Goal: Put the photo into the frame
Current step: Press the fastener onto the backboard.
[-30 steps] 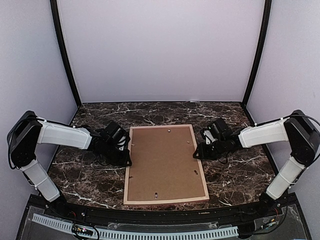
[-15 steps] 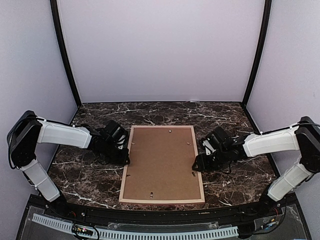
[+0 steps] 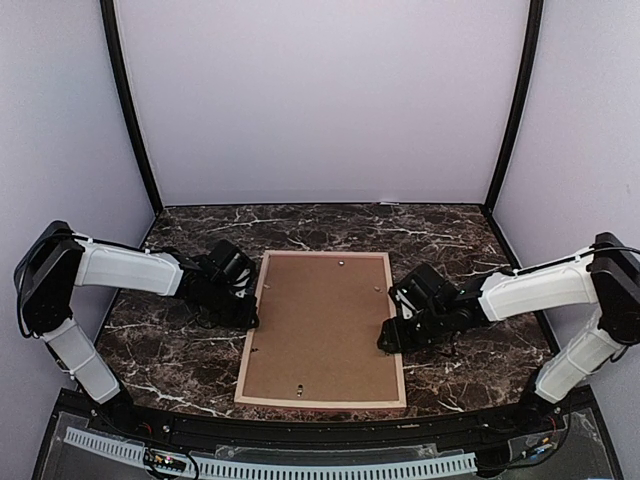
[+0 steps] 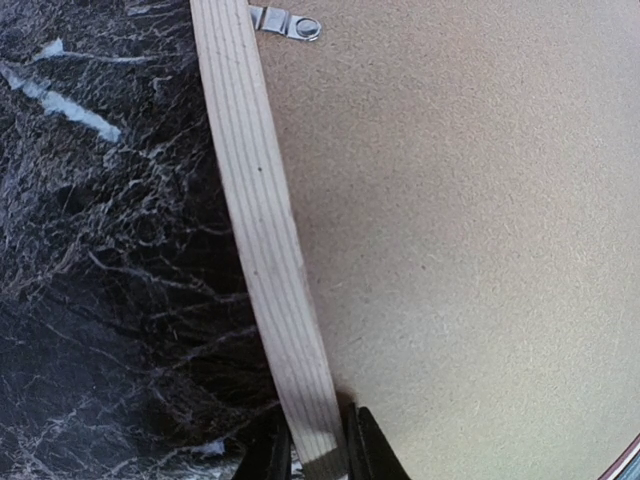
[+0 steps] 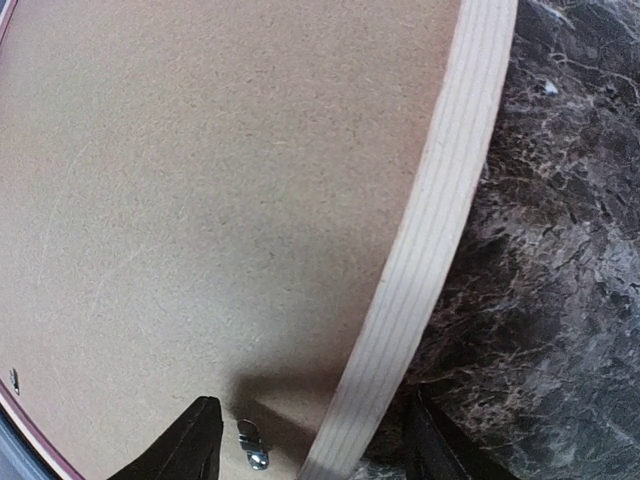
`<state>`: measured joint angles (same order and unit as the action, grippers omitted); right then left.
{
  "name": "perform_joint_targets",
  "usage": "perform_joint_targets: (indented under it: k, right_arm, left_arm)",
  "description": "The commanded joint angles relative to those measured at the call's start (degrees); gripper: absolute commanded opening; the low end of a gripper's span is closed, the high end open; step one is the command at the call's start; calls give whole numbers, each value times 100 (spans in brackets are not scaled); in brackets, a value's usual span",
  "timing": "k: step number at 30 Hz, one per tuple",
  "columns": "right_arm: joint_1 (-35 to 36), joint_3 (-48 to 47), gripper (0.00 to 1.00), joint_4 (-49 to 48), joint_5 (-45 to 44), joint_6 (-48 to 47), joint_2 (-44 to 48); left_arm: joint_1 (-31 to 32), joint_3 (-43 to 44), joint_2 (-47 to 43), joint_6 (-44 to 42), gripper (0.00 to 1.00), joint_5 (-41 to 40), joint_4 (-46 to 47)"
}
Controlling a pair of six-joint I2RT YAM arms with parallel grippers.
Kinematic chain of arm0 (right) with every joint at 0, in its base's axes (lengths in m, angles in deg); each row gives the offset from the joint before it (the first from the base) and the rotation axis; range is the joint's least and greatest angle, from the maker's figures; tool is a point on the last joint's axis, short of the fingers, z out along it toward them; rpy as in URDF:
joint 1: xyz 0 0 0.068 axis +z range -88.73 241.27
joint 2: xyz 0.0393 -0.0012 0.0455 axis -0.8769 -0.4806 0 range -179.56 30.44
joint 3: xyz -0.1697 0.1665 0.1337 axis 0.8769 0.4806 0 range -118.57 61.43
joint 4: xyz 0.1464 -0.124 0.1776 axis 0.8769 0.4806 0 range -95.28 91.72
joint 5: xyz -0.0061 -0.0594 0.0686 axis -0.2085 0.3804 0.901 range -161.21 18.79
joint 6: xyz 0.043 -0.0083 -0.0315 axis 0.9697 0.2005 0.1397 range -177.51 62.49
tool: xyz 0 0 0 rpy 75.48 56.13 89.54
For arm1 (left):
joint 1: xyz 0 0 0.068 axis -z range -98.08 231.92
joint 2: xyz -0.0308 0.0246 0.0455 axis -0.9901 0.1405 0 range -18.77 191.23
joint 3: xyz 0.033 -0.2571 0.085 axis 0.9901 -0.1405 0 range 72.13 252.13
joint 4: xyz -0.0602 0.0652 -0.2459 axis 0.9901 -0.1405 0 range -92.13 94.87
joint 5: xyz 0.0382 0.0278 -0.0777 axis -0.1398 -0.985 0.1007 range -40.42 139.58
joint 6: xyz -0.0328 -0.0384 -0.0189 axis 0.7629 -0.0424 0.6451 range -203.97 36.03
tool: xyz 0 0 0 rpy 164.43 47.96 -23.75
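The frame [image 3: 320,404] lies back-up on the marble table, pale wooden rails around a brown hardboard backing panel [image 3: 322,325]. My left gripper [image 3: 245,310] is shut on the frame's left rail [image 4: 262,230], one finger on each side of the wood [image 4: 315,450]. My right gripper [image 3: 388,335] stands open astride the right rail [image 5: 430,250], its fingers [image 5: 190,440] well apart, one over the backing and one over the table. The photo is not visible in any view.
Small metal turn clips sit on the backing near the rails [image 4: 288,22] [image 5: 250,445], and others show along its edges. Dark marble table [image 3: 160,350] lies on both sides of the frame. Pale walls enclose the back and sides.
The frame has turned slightly, its near end swinging left and its far end a little right. My right gripper has opened wider and slid nearer along the right rail. The left gripper keeps its hold on the left rail.
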<state>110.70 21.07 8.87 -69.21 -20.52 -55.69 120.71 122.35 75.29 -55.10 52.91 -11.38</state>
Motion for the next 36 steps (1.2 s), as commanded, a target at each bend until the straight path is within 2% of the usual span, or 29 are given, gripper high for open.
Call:
perform_joint_targets:
  k: [1, 6, 12, 17, 21, 28, 36]
  right_arm:
    - [232, -183, 64, 306, -340, 108, -245]
    - [295, -214, 61, 452, -531, 107, -338]
    - [295, -225, 52, 556, -610, 14, -323]
    - [295, -189, 48, 605, -608, -87, -334]
    - [285, -151, 41, 631, -525, -217, -315]
    - [244, -93, 34, 595, -47, -523, -249]
    - [174, 1, 32, 698, 521, -875, -225]
  left_arm:
    - [-3, -40, 140, -319, 16, -96, -420]
    - [-3, -34, 139, -320, 16, -97, -426]
    - [-5, -38, 146, -329, 16, -96, -432]
    - [-3, -45, 139, -324, 16, -96, -432]
    - [-3, -64, 134, -320, 16, -103, -432]
    - [-7, -74, 109, -314, 16, -127, -464]
    - [-5, -56, 100, -307, 17, -136, -494]
